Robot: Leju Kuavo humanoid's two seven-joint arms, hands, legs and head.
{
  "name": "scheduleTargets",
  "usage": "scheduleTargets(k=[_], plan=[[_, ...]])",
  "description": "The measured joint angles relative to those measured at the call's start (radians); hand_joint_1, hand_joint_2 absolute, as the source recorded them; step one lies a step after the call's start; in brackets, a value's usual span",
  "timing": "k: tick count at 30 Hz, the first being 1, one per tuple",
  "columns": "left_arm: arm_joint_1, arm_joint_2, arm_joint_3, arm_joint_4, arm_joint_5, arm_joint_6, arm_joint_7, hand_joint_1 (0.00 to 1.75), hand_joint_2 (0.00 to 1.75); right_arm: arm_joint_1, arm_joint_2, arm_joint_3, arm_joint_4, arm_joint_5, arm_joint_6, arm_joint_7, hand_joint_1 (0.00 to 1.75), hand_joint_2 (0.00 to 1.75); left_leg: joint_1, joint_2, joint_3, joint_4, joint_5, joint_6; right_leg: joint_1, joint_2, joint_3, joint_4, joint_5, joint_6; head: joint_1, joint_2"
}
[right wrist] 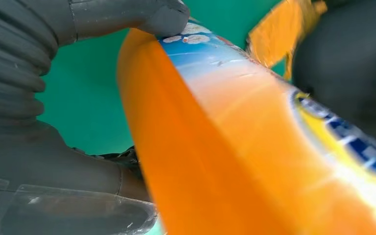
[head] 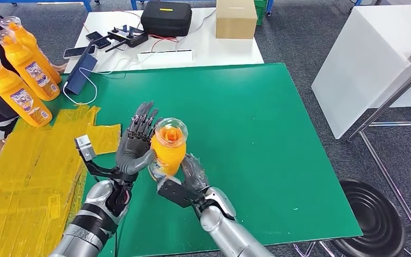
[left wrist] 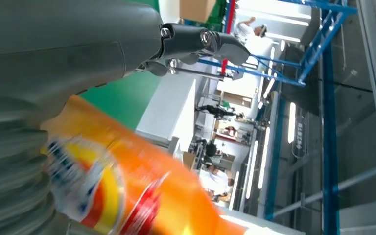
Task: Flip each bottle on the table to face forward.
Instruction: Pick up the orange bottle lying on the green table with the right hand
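An orange bottle (head: 168, 147) with a clear cap is held upright above the green table (head: 267, 139), near its front left. My right hand (head: 190, 176) grips its lower part from below, thumb (right wrist: 142, 17) pressed on the label edge of the bottle (right wrist: 225, 147). My left hand (head: 136, 142) is open beside the bottle's left side, palm up, fingers (head: 142, 120) stretched upward and apart. In the left wrist view the bottle (left wrist: 127, 186) is beyond the thumb side of that hand (left wrist: 54, 49). Three more orange bottles (head: 18, 91) stand at the far left.
A person in dark clothes sits at the left edge by the three bottles. Yellow taped sheets (head: 27, 176) cover the table's left part. A black case (head: 166, 17), a cardboard box (head: 236, 19) and phones lie on the white table behind. A black stool (head: 380, 219) stands at the lower right.
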Motion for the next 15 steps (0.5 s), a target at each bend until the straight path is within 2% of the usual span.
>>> scheduleTargets(k=[8, 15], plan=[[-0.025, -0.002, 0.008, 0.033, -0.048, 0.104, 0.0, 0.0, 1.75, 0.002, 0.003, 0.069, 0.043, 0.023, -0.012, 0.021, 1.75, 1.75, 0.0, 0.0, 0.0, 0.0, 0.0, 0.0, 0.0, 0.0, 0.0, 0.0, 0.0, 0.0, 0.0, 0.0], [-0.043, -0.006, 0.011, 0.054, -0.054, 0.114, 0.002, 0.0, 1.75, 0.008, 0.01, 0.113, 0.061, 0.033, -0.013, 0.021, 1.75, 1.75, 0.0, 0.0, 0.0, 0.0, 0.0, 0.0, 0.0, 0.0, 0.0, 0.0, 0.0, 0.0, 0.0, 0.0]])
